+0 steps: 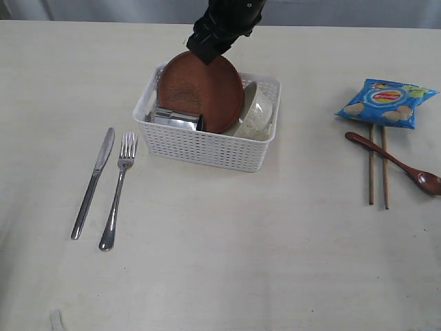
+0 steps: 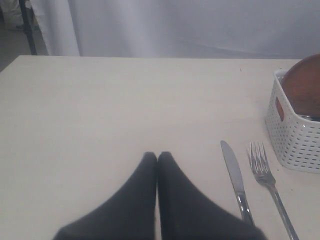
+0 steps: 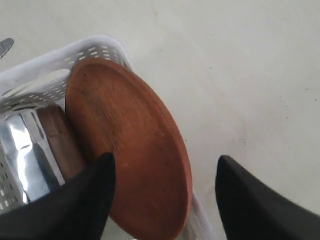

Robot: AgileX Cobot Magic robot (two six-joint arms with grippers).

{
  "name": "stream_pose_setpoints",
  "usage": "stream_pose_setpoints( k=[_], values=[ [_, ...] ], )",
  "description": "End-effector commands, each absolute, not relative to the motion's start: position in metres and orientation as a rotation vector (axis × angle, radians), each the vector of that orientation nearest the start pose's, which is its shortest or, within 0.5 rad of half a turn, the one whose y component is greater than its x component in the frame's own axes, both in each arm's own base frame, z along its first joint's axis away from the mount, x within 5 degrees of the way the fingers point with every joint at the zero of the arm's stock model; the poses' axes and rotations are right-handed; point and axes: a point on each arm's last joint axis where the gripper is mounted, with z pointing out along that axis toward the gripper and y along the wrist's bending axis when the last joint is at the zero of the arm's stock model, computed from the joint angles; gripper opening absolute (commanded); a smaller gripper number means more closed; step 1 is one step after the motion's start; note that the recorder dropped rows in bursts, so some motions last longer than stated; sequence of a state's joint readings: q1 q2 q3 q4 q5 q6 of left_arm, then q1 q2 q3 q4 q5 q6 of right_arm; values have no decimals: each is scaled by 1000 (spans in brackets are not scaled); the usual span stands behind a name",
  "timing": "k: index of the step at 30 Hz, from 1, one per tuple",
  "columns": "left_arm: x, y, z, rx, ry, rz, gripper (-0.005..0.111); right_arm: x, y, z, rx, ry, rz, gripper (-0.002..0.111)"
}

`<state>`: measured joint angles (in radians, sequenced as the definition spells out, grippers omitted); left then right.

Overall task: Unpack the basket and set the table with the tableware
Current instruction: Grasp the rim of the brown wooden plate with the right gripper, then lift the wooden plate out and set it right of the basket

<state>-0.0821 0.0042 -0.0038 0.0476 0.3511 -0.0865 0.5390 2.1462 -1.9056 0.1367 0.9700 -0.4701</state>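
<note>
Plate (image 1: 200,86), cup (image 1: 176,119), bowl (image 1: 256,114) in basket (image 1: 207,148); knife (image 1: 93,183), fork (image 1: 118,189) left of it; chopsticks (image 1: 371,172), spoon (image 1: 389,160) right

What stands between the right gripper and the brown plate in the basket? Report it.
Nothing visible does. The right gripper is open and its fingers straddle the brown plate at its upper rim, one to each side. The steel cup sits close by one face of the plate inside the basket, beside one finger, not between the fingers.

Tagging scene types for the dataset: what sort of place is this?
Probably a staged lab tabletop, not a real dining room: a beige table against a plain white curtain, with a white basket, knife and fork set out.
</note>
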Motion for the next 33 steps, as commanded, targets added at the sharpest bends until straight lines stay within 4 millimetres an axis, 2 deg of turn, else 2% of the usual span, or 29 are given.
stream_pose_setpoints(
  k=[1,8,13,19,22,26,33],
  values=[
    [53,-3,182,31,1826,-60,0,406,254,233,-1296,2386,193,56],
    [53,-3,182,31,1826,-60,0,409,257,224,-1330,2368,191,53],
    [53,-3,182,31,1826,-60,0,412,258,223,-1315,2345,188,34],
    [53,-3,182,31,1826,-60,0,414,256,223,-1337,2328,135,0],
    [53,-3,182,31,1826,-60,0,413,254,222,-1353,2339,115,0],
    [53,-3,182,31,1826,-60,0,411,252,235,-1343,2312,111,0],
    [53,-3,182,31,1826,-60,0,403,237,286,-1264,2236,-20,0]
  ],
)
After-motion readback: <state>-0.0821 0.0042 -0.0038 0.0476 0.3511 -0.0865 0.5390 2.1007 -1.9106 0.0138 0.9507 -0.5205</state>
